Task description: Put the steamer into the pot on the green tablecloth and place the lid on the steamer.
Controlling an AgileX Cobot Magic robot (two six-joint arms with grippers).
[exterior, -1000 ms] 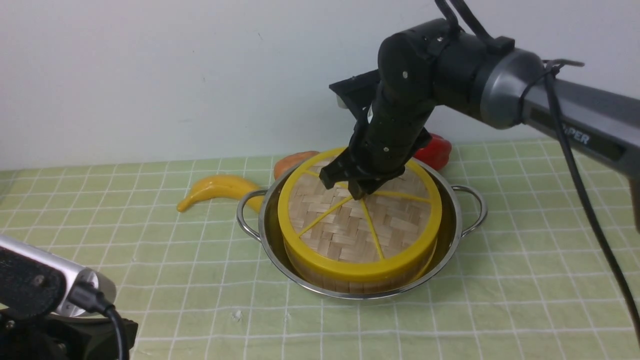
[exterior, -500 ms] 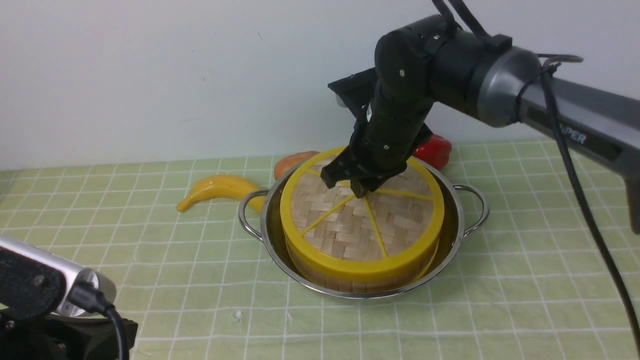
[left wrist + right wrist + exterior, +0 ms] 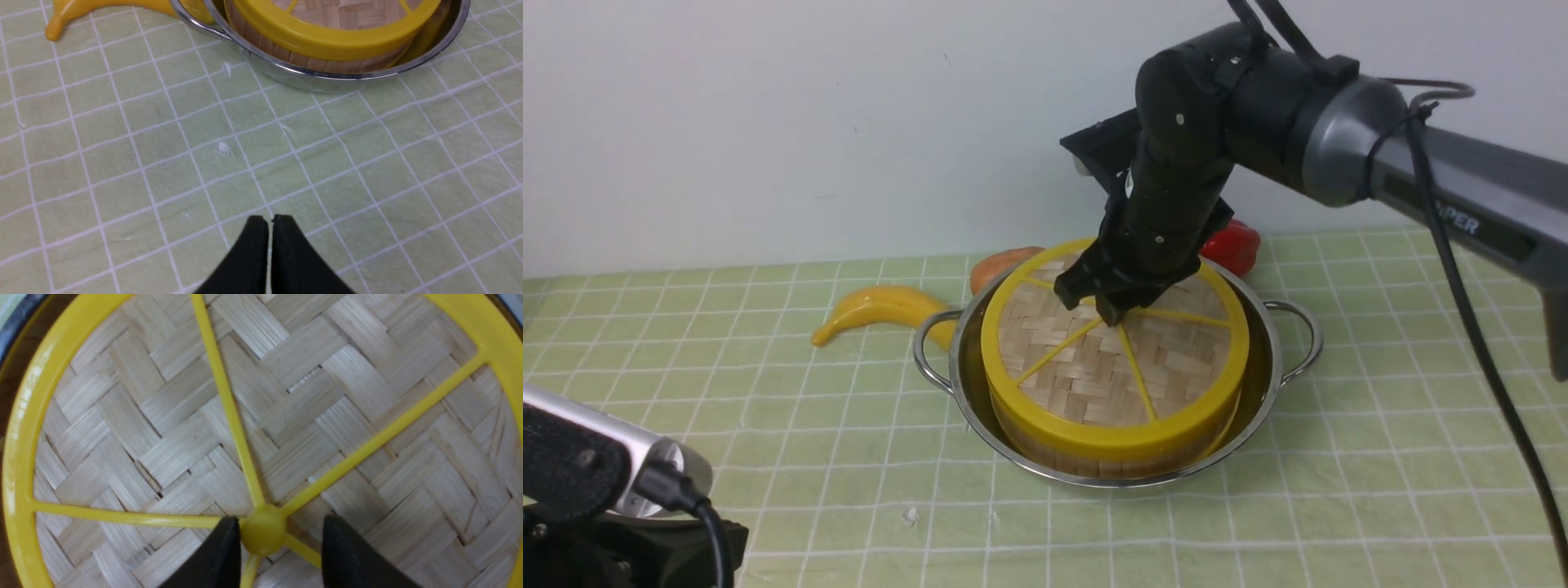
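lid (image 3: 1094,367) flat and level on top of steamer (image 3: 1094,467), thick yellow rim capping the basket, woven bamboo face up, five yellow spokes meeting at centre hub (image 3: 263,535). steamer seated inside pot (image 3: 1262,371), only a narrow band of its slatted wall showing between lid rim and steel rim; contents hidden. pot upright on green tablecloth (image 3: 768,408), around the middle of the cloth, looped wire handles out to left and right. right gripper (image 3: 1109,309) directly above the lid's centre, pointing down, fingers (image 3: 222,555) spread to either side of the hub; one fingertip just beside the hub, perhaps touching, the other with a clear gap, tips down close to the weave. nothing pinched. contact between tips and lid: cannot tell from the front view. left gripper (image 3: 269,222) over bare cloth on the near side of the pot, apart from it, fingertips pressed together with only a hairline between them, holding nothing. banana (image 3: 874,310) on the cloth left of the pot, one end just behind the left handle (image 3: 925,351). red pepper (image 3: 1235,245) behind the pot on the right, partly covered by the right arm. orange item (image 3: 1001,263) behind the pot's far left edge, mostly hidden, too little showing to name
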